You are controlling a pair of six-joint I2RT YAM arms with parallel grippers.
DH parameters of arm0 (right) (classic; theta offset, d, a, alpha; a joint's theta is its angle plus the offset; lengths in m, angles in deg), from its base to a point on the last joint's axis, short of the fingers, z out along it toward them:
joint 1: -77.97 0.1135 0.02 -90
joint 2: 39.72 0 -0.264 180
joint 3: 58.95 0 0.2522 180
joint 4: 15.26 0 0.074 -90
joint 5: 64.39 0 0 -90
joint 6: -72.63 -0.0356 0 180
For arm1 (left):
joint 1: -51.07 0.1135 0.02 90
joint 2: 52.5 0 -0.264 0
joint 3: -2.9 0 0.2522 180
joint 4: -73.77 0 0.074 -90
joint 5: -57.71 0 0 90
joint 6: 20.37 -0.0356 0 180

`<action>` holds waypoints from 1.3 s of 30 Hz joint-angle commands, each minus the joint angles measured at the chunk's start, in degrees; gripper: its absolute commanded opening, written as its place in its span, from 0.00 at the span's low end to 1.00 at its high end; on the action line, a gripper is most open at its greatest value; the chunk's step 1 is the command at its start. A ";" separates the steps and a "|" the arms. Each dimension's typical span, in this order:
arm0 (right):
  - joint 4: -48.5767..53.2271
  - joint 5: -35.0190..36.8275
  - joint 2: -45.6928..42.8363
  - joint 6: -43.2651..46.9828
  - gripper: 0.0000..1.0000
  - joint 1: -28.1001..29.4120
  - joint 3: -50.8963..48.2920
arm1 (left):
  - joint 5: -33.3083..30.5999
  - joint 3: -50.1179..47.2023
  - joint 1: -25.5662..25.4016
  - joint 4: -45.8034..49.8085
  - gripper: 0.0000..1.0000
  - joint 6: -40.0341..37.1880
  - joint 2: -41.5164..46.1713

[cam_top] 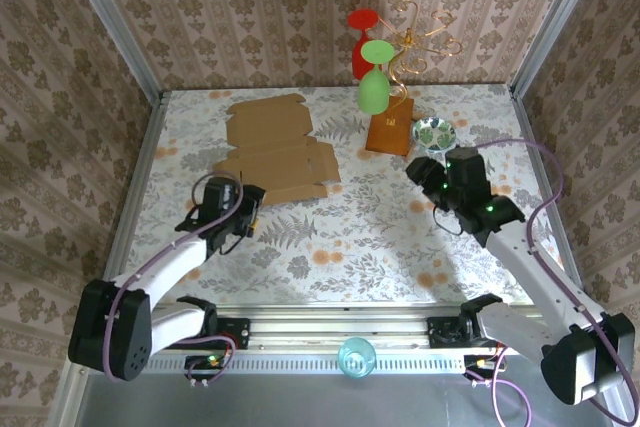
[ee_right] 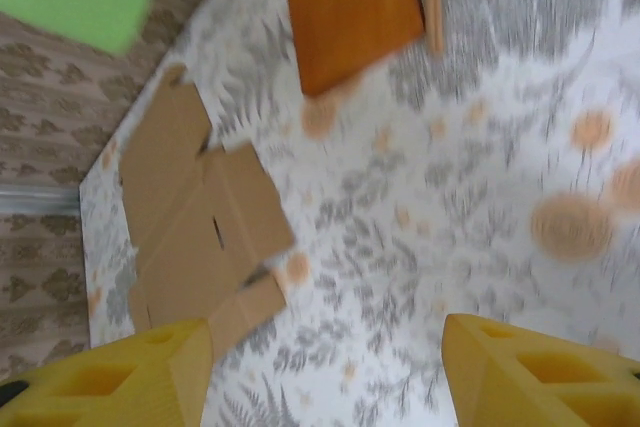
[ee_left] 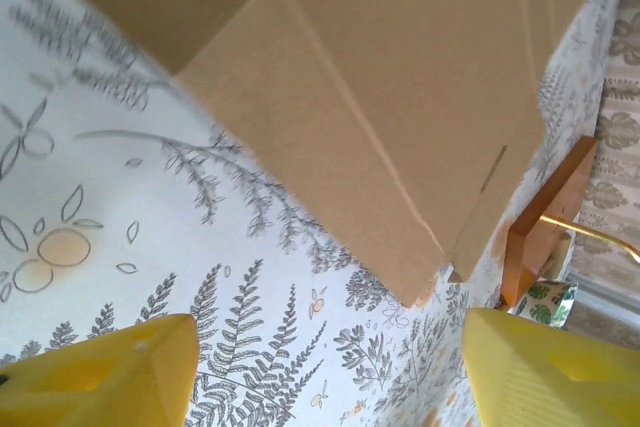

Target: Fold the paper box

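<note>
Box [cam_top: 275, 152] flat on bench [cam_top: 390, 237], unfolded. Left end effector [ee_left: 330, 372] fingers parted, empty, just beside it. Right end effector [ee_right: 325, 372] likewise parted, empty, well apart.

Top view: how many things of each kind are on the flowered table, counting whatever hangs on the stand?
Paper box: 1
Wire stand: 1
Goblets: 2, the red goblet and the green goblet
Small bowl: 1
Total: 5

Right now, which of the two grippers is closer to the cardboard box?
The left gripper: it sits right by the near edge of the cardboard box, while the right gripper is across the table by the small bowl.
</note>
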 commanded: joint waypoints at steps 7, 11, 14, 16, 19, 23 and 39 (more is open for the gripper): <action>-13.21 -11.25 3.90 -12.07 0.63 0.85 -5.88 | -6.42 -2.16 -1.66 -26.07 0.70 12.14 -14.38; -17.22 -12.03 4.14 -15.13 0.63 0.92 -9.06 | -7.85 -1.99 -2.29 -31.24 0.63 12.56 -19.51; -19.30 -13.06 5.24 -16.78 0.60 1.16 -10.44 | -9.33 -1.92 -2.35 -35.95 0.42 11.68 -22.49; -20.75 -13.31 5.89 -17.61 0.59 1.48 -11.04 | -9.92 -1.93 -2.38 -39.45 0.23 11.27 -23.94; -23.73 -13.49 7.16 -19.39 0.58 2.55 -11.47 | -10.61 -1.47 -2.93 -42.22 0.00 10.99 -23.86; -29.19 -12.95 10.13 -22.41 0.56 6.18 -10.50 | -12.19 0.44 -4.72 -39.93 0.00 10.11 -20.07; -48.52 1.53 29.79 -40.37 0.53 23.75 0.76 | -22.99 4.83 -17.41 -35.29 0.00 11.12 -14.16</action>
